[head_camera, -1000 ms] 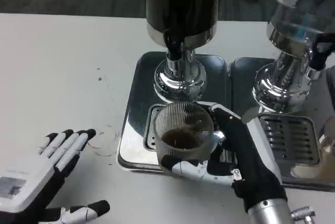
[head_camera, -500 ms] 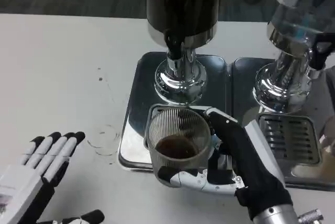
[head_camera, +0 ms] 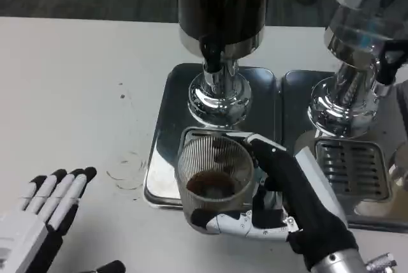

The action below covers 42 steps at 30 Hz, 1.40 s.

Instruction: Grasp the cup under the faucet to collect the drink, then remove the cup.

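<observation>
Nearest, at the lower left: left hand (head_camera: 38, 219) flat over the white table (head_camera: 76, 75), fingers spread, holding nothing. Lower in frame and further toward the corner than a second ago, thumb tip now barely in at the bottom edge.

Next, at the front lip of the steel tray (head_camera: 162, 126): right hand (head_camera: 287, 190) wrapped round the cup (head_camera: 213, 174), fingers curled round its far right side, thumb across the near side. Firmly held. Ribbed clear glass, a shallow pool of dark drink at the bottom. Compared with a second ago, drawn a little toward the robot and to the left, base now over the tray's front edge rather than square on the drip grate (head_camera: 185, 139).

Beyond: spout of the dark dispenser (head_camera: 220, 5), with the cup no longer directly beneath it. Further right, a second chrome dispenser (head_camera: 360, 62) on its own tray.

Step in hand, by the look of it: removal, collecting apparently done. Next move probably calls for keeping the glass upright, clearing the tray lip, then setting down on bare table without slopping.
</observation>
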Each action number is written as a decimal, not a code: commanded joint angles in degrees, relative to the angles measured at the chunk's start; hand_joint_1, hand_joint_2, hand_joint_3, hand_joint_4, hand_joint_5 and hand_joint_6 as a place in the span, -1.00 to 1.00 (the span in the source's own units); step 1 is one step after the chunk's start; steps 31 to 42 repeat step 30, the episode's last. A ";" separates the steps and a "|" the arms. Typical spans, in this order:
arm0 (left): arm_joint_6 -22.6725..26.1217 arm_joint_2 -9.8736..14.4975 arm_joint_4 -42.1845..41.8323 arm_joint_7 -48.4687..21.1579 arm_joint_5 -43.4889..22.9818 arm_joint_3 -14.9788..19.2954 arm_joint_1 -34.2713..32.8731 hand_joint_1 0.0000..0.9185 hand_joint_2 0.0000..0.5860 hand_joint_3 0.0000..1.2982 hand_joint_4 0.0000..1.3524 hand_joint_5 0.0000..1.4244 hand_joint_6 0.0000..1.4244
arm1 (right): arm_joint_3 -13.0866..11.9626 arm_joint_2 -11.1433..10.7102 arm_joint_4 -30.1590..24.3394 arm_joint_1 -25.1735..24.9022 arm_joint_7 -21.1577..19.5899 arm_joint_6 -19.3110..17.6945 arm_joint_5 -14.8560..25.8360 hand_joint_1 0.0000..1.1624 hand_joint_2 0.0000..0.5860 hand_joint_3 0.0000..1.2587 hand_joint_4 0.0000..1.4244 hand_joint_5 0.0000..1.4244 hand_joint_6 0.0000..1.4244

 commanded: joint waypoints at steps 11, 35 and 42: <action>1.36 -1.19 -1.79 -0.77 -0.07 -0.12 1.28 -1.00 -0.51 -1.00 -1.00 -1.00 -1.00 | 0.39 -0.11 -2.61 -1.35 1.66 -0.80 0.90 0.77 -0.44 -0.20 -0.05 0.25 0.68; 0.45 -0.83 -1.06 -2.03 -0.59 -0.44 -0.58 -1.00 -0.50 -1.00 -1.00 -1.00 -1.00 | 0.33 -0.18 -2.23 -1.88 1.26 -1.29 0.54 0.76 -0.46 -0.19 -0.04 0.25 0.68; 0.45 -0.83 -1.06 -2.03 -0.59 -0.44 -0.58 -1.00 -0.50 -1.00 -1.00 -1.00 -1.00 | 0.33 -0.18 -2.23 -1.88 1.26 -1.29 0.54 0.76 -0.46 -0.19 -0.04 0.25 0.68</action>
